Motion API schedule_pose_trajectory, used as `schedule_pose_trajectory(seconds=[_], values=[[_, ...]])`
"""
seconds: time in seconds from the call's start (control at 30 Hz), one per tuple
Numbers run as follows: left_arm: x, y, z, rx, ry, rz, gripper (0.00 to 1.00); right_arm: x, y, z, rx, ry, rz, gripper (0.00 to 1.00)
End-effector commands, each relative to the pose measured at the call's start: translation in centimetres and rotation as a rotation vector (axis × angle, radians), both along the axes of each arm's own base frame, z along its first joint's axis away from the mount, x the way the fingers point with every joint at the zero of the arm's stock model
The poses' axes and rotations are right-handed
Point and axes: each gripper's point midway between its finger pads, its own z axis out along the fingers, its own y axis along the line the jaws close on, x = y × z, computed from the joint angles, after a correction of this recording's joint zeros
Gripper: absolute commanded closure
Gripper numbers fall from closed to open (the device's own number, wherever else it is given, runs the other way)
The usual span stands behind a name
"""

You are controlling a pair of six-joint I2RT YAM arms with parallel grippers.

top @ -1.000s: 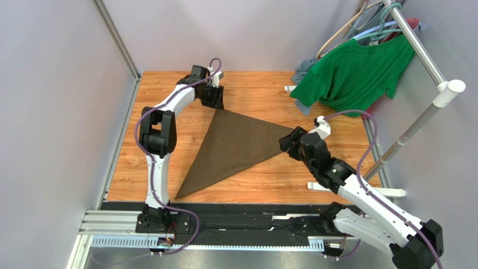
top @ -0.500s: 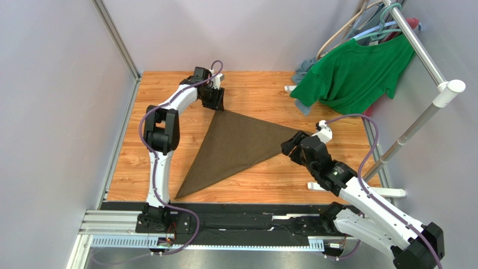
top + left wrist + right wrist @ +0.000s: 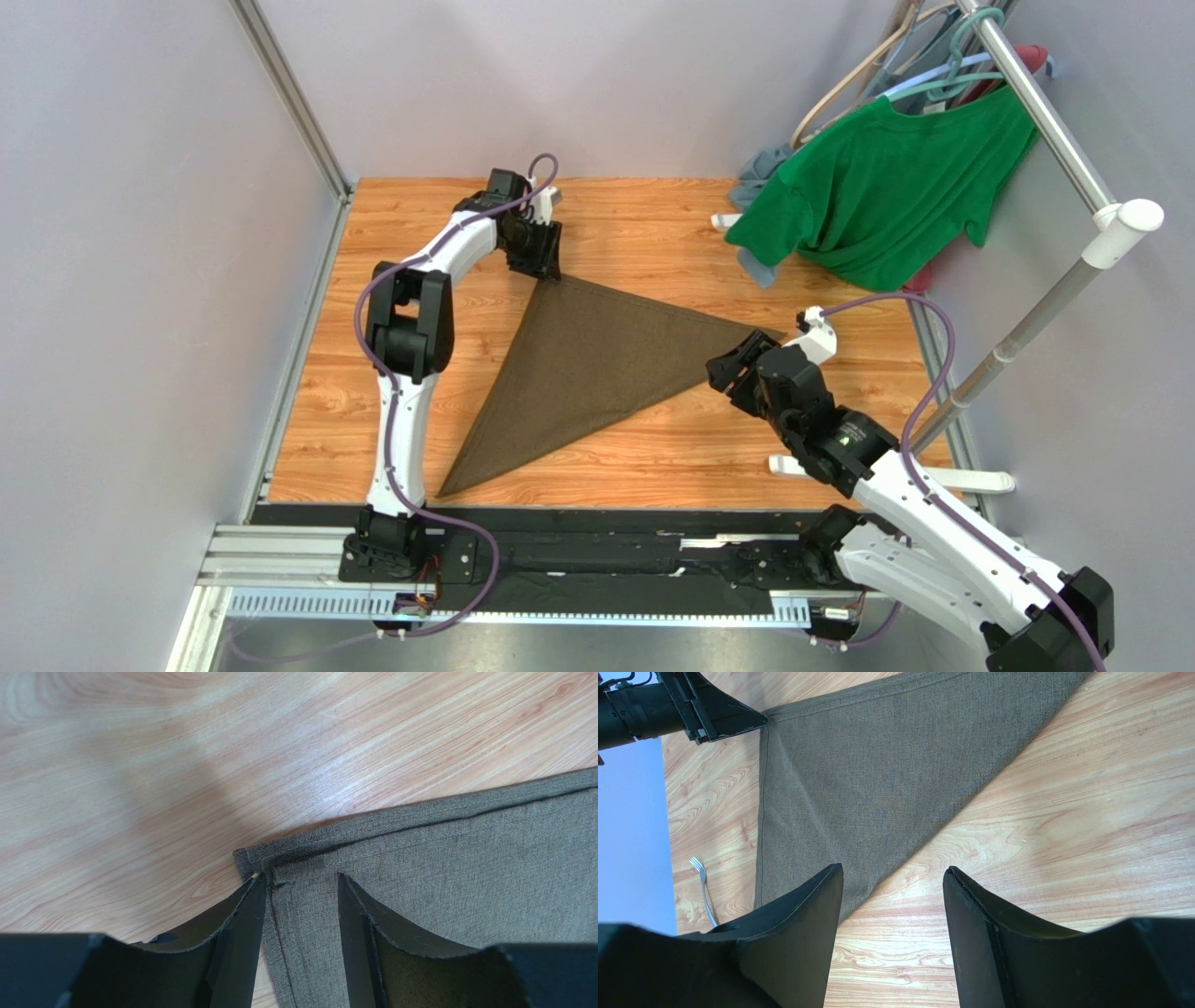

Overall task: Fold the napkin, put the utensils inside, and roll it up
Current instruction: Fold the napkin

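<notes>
Lying flat on the table (image 3: 659, 224), the napkin (image 3: 589, 357) shows from above as a folded triangle with one corner at each gripper and the third well off toward the near edge. The left gripper (image 3: 544, 266) sits at the far corner and the right gripper (image 3: 723, 367) at the right-hand corner. From the left wrist, the left gripper (image 3: 298, 882) has its fingers (image 3: 246, 917) moderately parted and set down over the napkin (image 3: 456, 868). The hemmed corner lies just ahead of the tips and spreads flat in the gap between them. One tip is at the hem's outer edge and the other is further in on the cloth. Nothing is pinched, and bare table (image 3: 210, 756) stretches beyond the tips. From the right wrist, the right gripper (image 3: 892, 870) is spread wide and holds nothing. The napkin (image 3: 878, 756) narrows toward the finger on the left of this view and its tip passes behind that finger. The folded edge runs away ahead on a slant, and bare table (image 3: 1088, 812) lies before the other finger. A fork (image 3: 703, 882) lies on the wood out beyond the left-hand finger, just beside the cloth's edge and apart from it. The left gripper (image 3: 717, 714) is visible far ahead at the opposite corner.
</notes>
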Motion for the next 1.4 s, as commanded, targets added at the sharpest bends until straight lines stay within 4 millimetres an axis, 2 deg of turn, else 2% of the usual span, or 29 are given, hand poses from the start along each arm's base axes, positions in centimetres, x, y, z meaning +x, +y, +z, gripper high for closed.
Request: schedule_pose_trajectory(seconds=[0.0,0.33,0.5,0.67,0.73,0.83,0.93,1.0,1.17,1.37], values=[[0.7,-0.4,1.1,-0.030,-0.010,0.009,0.50,0.2,-0.6,0.3,0.013,-0.015,-0.041,0.41],[0.6,-0.3,-0.2,-0.021,0.020,0.032,0.56,0.1,-0.6,0.2,0.014,-0.011,-0.041,0.41],[0.6,-0.1,-0.1,-0.008,0.023,0.049,0.59,0.0,-0.8,0.2,0.018,-0.013,-0.048,0.41],[0.7,-0.1,-0.2,-0.006,0.025,0.059,0.71,0.0,-0.9,0.1,0.017,-0.012,-0.051,0.41],[0.9,-0.1,0.0,-0.010,0.022,0.065,0.79,0.0,-0.9,0.1,0.016,-0.013,-0.052,0.41],[0.9,-0.5,0.5,-0.031,0.020,0.056,0.83,-0.1,-0.9,0.1,0.018,-0.012,-0.050,0.41],[1.0,-0.7,1.0,-0.042,0.011,0.052,0.95,-0.1,-0.9,0.0,0.019,-0.012,-0.051,0.41],[0.9,-0.9,1.5,-0.056,0.005,0.045,1.00,-0.1,-1.0,0.0,0.019,-0.012,-0.052,0.41],[1.0,-1.6,3.3,-0.099,-0.020,0.025,1.00,-0.2,-0.9,-0.2,0.020,-0.007,-0.051,0.41],[1.4,-1.1,5.3,-0.089,-0.081,0.044,1.00,-0.3,-0.9,-0.2,0.022,-0.006,-0.047,0.41]])
